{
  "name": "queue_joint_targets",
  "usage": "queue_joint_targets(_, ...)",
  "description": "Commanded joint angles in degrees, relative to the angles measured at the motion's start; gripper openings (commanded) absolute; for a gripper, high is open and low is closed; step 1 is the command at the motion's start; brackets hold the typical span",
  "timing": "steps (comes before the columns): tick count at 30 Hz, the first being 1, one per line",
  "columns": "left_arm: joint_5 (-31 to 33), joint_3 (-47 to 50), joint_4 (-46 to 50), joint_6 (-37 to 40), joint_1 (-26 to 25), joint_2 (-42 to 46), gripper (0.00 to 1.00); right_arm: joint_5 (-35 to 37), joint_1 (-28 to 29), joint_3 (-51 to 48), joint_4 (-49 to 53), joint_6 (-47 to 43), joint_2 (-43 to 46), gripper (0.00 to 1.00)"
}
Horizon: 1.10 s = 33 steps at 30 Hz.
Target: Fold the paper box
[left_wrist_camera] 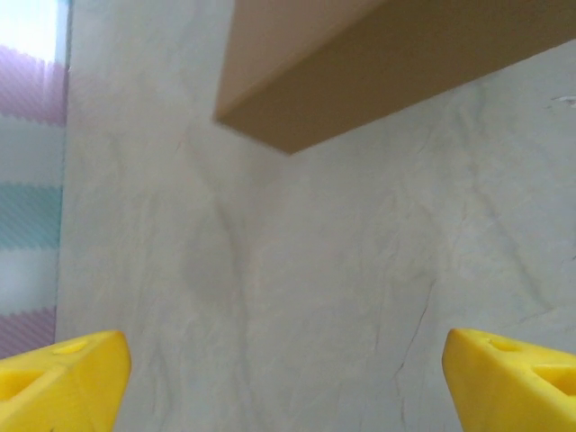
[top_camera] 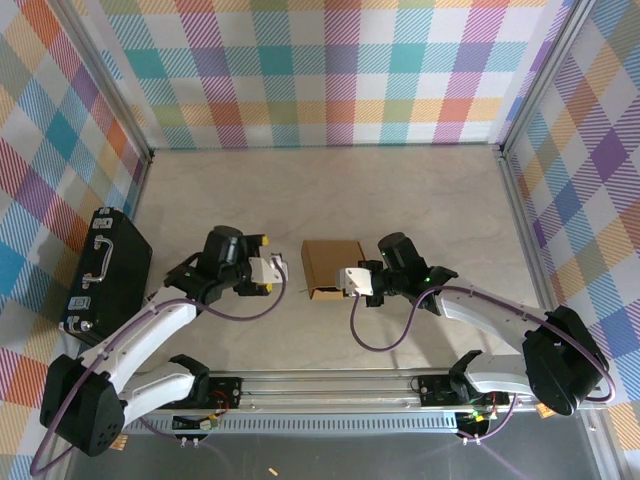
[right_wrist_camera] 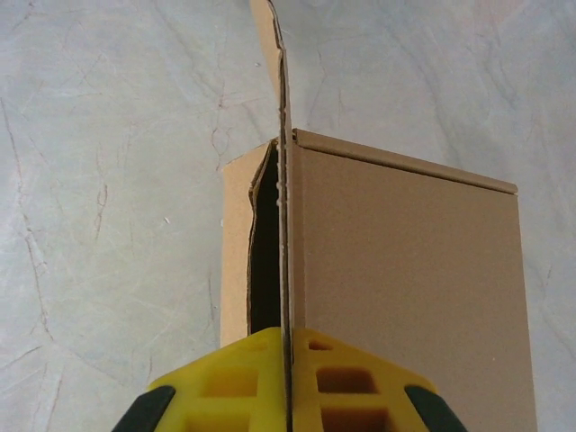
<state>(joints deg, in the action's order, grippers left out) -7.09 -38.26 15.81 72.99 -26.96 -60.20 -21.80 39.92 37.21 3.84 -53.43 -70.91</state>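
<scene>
Right gripper [right_wrist_camera: 288, 378] pinches paper box [right_wrist_camera: 405, 288] flap, wrist view

Matt brown cardboard paper box [top_camera: 333, 266], smooth marbled table [top_camera: 420, 200], smooth yellow plastic left tool [left_wrist_camera: 288, 378], ribbed metal rail [top_camera: 330, 383].

From my console, both arms wear white shells [top_camera: 145, 335] between rounded black joint housings [top_camera: 222, 245], purple cables [top_camera: 235, 317] looping alongside, and bright yellow moulded-plastic fingertips [left_wrist_camera: 63, 378] (the right pair [right_wrist_camera: 342, 382] has square hollow pockets).

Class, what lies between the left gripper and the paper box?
Bare table, nothing else; the left wrist view shows it between the open left gripper and the paper box.
</scene>
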Motion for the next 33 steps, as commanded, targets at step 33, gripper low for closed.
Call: queue_joint_targets(33, -4.49, 2.48, -15.06, -7.43, -16.00, -6.42, 0.65, -22.81, -6.50, 4.34, 5.85, 2.54, 2.71, 0.00)
